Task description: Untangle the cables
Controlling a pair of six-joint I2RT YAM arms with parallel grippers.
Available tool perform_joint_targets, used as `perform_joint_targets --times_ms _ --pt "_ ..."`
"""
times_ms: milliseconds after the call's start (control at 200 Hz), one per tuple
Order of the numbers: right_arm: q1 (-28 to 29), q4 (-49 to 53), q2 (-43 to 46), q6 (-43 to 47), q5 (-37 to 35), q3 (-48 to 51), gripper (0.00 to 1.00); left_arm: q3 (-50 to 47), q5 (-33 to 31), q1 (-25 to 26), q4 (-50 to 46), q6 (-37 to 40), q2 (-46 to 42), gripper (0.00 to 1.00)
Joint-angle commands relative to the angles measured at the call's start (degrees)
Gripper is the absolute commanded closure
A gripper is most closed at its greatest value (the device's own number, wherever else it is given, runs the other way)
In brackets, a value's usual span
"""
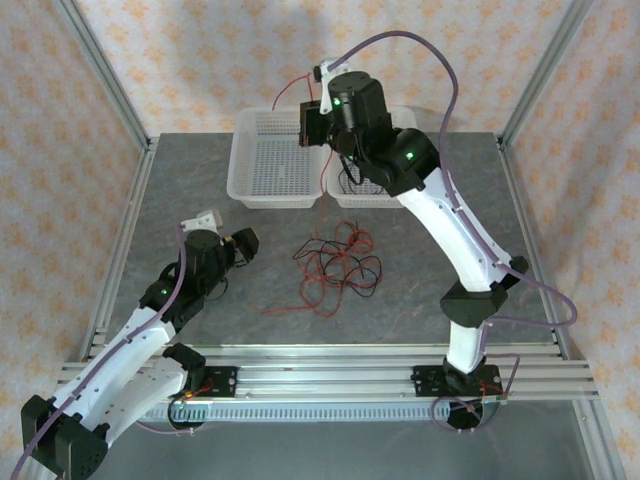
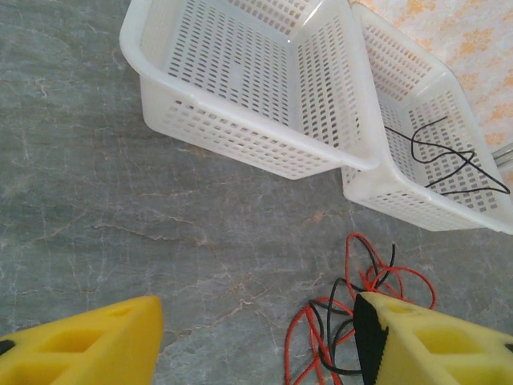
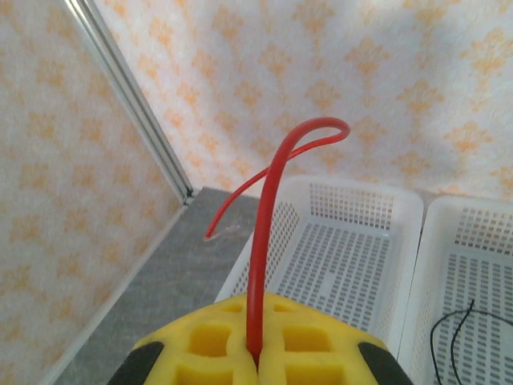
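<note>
**A:** What are we finding nearest the bench's near edge?

**B:** We are looking at the left gripper point(image 1: 243, 246), which is hanging over the near-left part of the bench point(image 1: 190, 190). Its yellow fingers point(image 2: 88, 345) are standing well apart, and nothing is sitting between them, just bare grey surface.

**A:** And the cables, where are they lying?

**B:** We are seeing a tangle of red and black cables point(image 1: 335, 263) lying about the middle of the bench, just to the right of that gripper. From above, the two are looking apart. In the left wrist view the tangle point(image 2: 353, 293) is running in behind the right-hand finger, so there we are not able to tell whether they are touching.

**A:** What are we noticing farther back?

**B:** Two white slotted baskets are standing side by side along the far edge, their walls touching. The left basket point(image 1: 262, 190) is holding nothing that we can make out. The right basket point(image 2: 401, 200) is holding one loose black cable point(image 2: 449, 160) on its floor.

**A:** And the other arm?

**B:** We are watching it reach across to the far edge. The right gripper point(image 1: 312, 125) is hanging above the baskets, near where they meet. Its jaws are pressed together on a single red cable point(image 3: 268, 208), which is rising from between the yellow pads point(image 3: 200, 341), looping over at the top and trailing off leftward with its free end in the air. From above, that red cable point(image 1: 290, 88) is arching out to the left of the gripper, and also running down from it to the tangle.
</note>
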State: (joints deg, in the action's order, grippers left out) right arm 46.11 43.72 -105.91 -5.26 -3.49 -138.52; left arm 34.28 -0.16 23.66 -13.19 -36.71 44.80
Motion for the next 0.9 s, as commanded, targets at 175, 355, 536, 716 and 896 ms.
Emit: perform_joint_targets --times_ms 175,355,536,716,896 --pt "-0.05 -15.13 2.72 0.81 -2.25 -1.16 1.0 -2.04 0.0 1.98 3.48 -1.95 -0.32 0.35" --pt "-0.12 -22.19 2.37 1.69 -3.9 -0.93 1.0 -2.3 -0.71 2.99 3.96 -2.14 -0.1 0.35" --pt "-0.07 -28.43 0.94 3.86 -4.98 -0.61 1.0 -2.64 -0.96 3.65 4.4 -2.31 0.34 0.35" --pt "-0.15 -34.53 -0.89 6.91 -7.01 -0.88 1.0 -2.73 -1.24 4.22 4.94 -2.58 0.81 0.35" --pt "-1.21 -39.76 -4.74 8.56 -5.83 -1.35 1.0 -2.39 -1.4 4.87 5.45 -2.67 1.08 0.35"
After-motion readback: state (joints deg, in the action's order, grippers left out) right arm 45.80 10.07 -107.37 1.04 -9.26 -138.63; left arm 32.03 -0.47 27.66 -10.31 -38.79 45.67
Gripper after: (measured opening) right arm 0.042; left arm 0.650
